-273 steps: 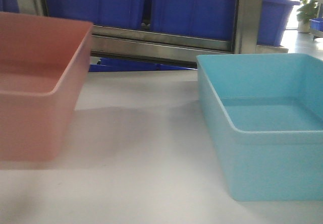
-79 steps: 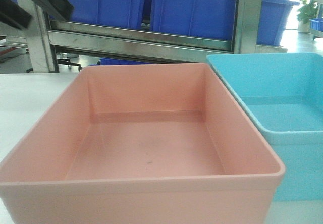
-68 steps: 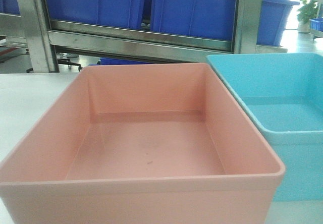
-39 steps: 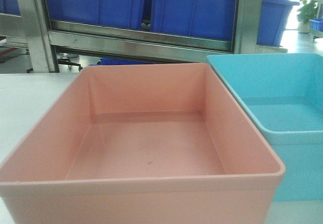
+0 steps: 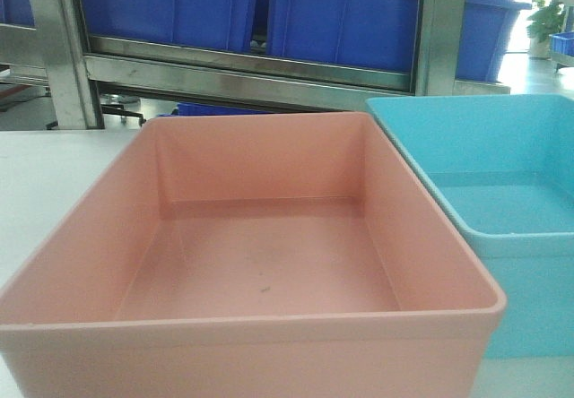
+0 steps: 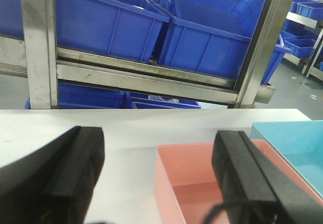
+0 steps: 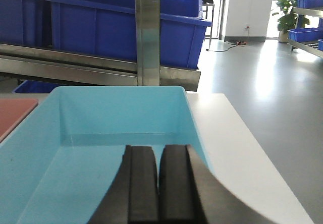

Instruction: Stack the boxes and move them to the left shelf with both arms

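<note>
Below your wide-spread left gripper (image 6: pixel 157 148), the pink bin (image 6: pixel 192 178) runs lengthwise toward the steel rack (image 6: pixel 146 72). Under your right gripper (image 7: pixel 157 153), pressed closed on nothing, the blue bin (image 7: pixel 111 113) lies parallel.

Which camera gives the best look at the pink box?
The front-facing view: the pink box shows nearly whole, inside empty. The left wrist view catches only one end; the right wrist view just a sliver.

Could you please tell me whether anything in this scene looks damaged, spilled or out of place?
Nothing stands out. The pink bin and the blue bin sit upright and empty, side by side on the white table. Only a few tiny dark specks mark the pink bin's floor.
</note>
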